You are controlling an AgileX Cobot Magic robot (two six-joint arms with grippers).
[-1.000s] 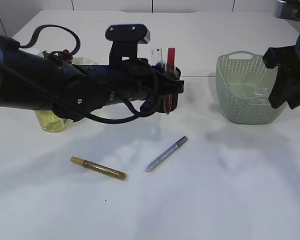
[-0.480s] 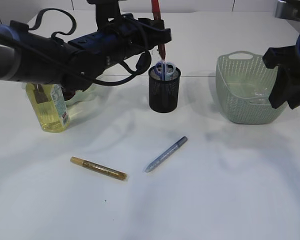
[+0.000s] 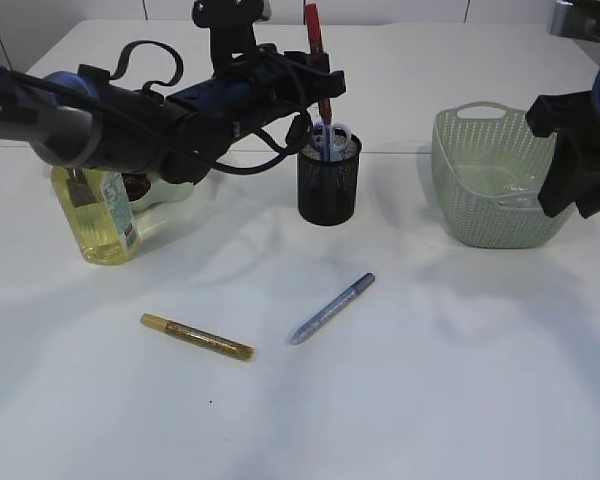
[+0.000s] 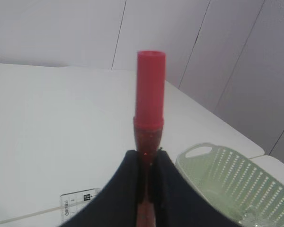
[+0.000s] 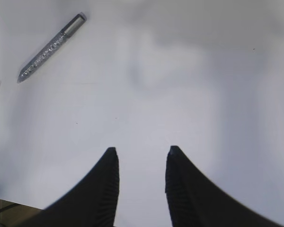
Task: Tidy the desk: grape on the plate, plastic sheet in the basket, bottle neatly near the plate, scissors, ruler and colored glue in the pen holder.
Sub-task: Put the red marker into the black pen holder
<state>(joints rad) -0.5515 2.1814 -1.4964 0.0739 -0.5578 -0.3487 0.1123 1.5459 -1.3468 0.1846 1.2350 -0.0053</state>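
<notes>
My left gripper (image 3: pixel 321 82) (image 4: pixel 149 153) is shut on a red colored glue pen (image 3: pixel 313 24) (image 4: pixel 149 101) and holds it upright, tip down, just over the black mesh pen holder (image 3: pixel 329 190). Blue-handled scissors (image 3: pixel 330 138) stand in the holder. A clear ruler (image 4: pixel 78 202) shows below the jaws. A gold glue pen (image 3: pixel 197 337) and a silver glue pen (image 3: pixel 332 308) (image 5: pixel 51 47) lie on the table in front. The yellow bottle (image 3: pixel 98 215) stands at the left. Behind it sits the plate (image 3: pixel 170 192) with a dark grape (image 3: pixel 135 186). My right gripper (image 5: pixel 141 152) hangs open over bare table.
A pale green basket (image 3: pixel 495 185) (image 4: pixel 227 170) stands at the right, with something clear inside that may be the plastic sheet. The right arm's dark body (image 3: pixel 578 150) hovers beside the basket. The left arm's cables stretch across the back left of the table.
The left arm has risen from low in front of the pen holder, carrying the red glue pen up and back to above the holder. The bottle and holder now show. The right arm stayed still.
</notes>
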